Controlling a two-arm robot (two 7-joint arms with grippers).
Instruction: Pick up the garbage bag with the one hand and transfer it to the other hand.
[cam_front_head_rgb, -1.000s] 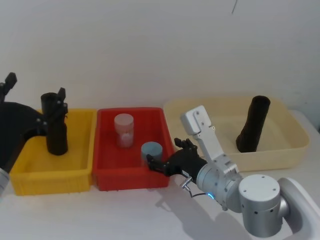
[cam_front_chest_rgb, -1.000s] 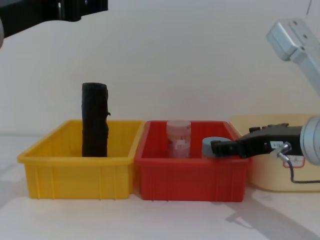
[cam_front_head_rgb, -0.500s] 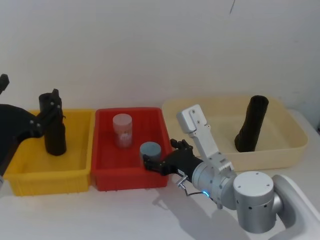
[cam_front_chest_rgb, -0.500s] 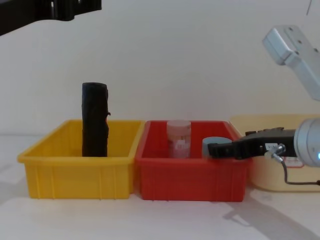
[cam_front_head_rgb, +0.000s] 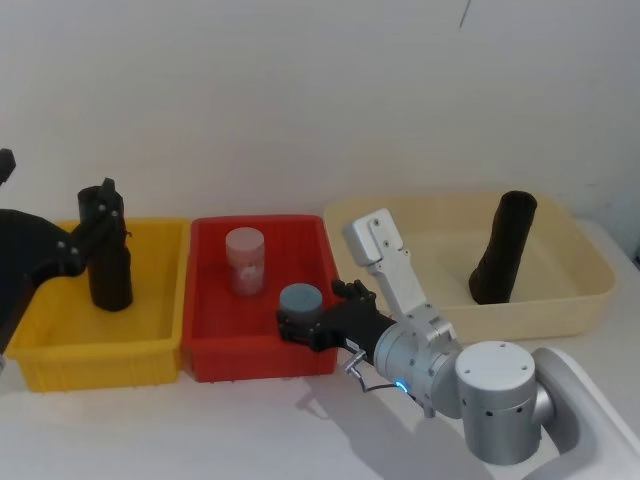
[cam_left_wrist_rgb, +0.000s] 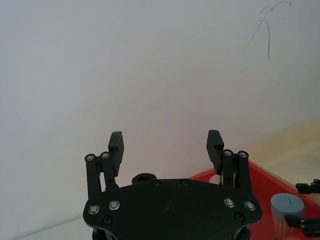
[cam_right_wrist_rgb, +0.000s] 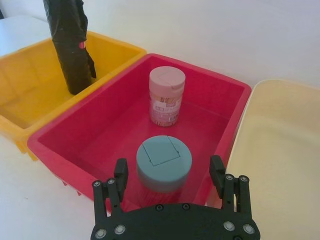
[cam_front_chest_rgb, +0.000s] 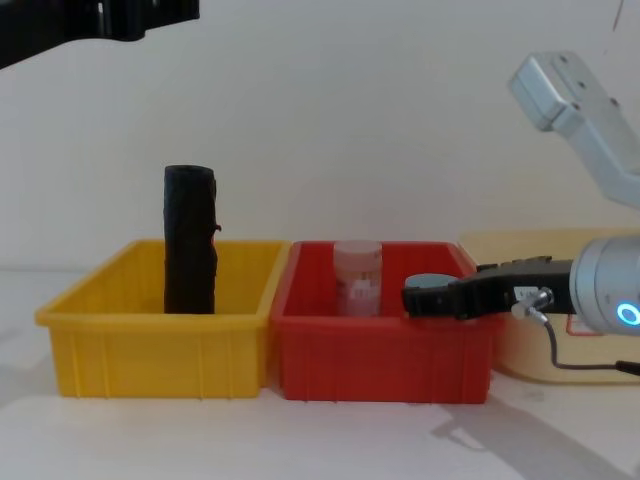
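Far left, yellow bin (cam_front_head_rgb: 60, 345): garbage bag (cam_front_head_rgb: 108, 262) upright; left claw (cam_front_head_rgb: 100, 212) wide above it, pointing at the wall. Right claw (cam_right_wrist_rgb: 169, 172), wide, straddles blue-lidded jar (cam_right_wrist_rgb: 164, 165).

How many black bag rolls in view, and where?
2. One garbage bag stands upright in the yellow bin, below the open left gripper. A second black roll leans in the beige bin. None seen in the red bin.

The garbage bag (cam_front_head_rgb: 109, 262), a tall matte-black, slightly crinkled roll, stands upright at the left of the head view and left of centre in the chest view (cam_front_chest_rgb: 190, 240), rising well above its surroundings there.
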